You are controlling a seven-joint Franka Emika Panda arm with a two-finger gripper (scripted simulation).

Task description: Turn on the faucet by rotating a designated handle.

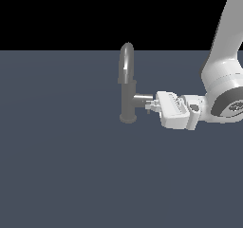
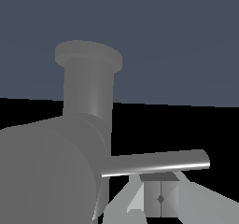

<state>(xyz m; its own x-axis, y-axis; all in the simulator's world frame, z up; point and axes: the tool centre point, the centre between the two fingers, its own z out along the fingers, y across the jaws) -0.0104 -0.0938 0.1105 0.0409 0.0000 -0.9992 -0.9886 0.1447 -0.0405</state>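
The faucet (image 1: 127, 87) stands alone on wide bare floor (image 1: 61, 165), the gripper (image 1: 151, 106) at its side stub's end, on the exterior view's right; only the wrist view shows the handle (image 2: 156, 163), finger state unclear

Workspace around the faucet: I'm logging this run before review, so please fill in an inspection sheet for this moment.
Surface: flat, bare blue-grey floor.
Job's things: the faucet stands upright on its round base, arched spout on top; the handle, a thin rod, sticks out from the side stub.
Clutter: nothing seen.
Grippers: the gripper lies level at the stub's end, on the exterior view's right; in the wrist view its fingers sit right by the rod; contact and jaw state cannot be told.
Cables: nothing seen.
Surroundings: black background above the floor.
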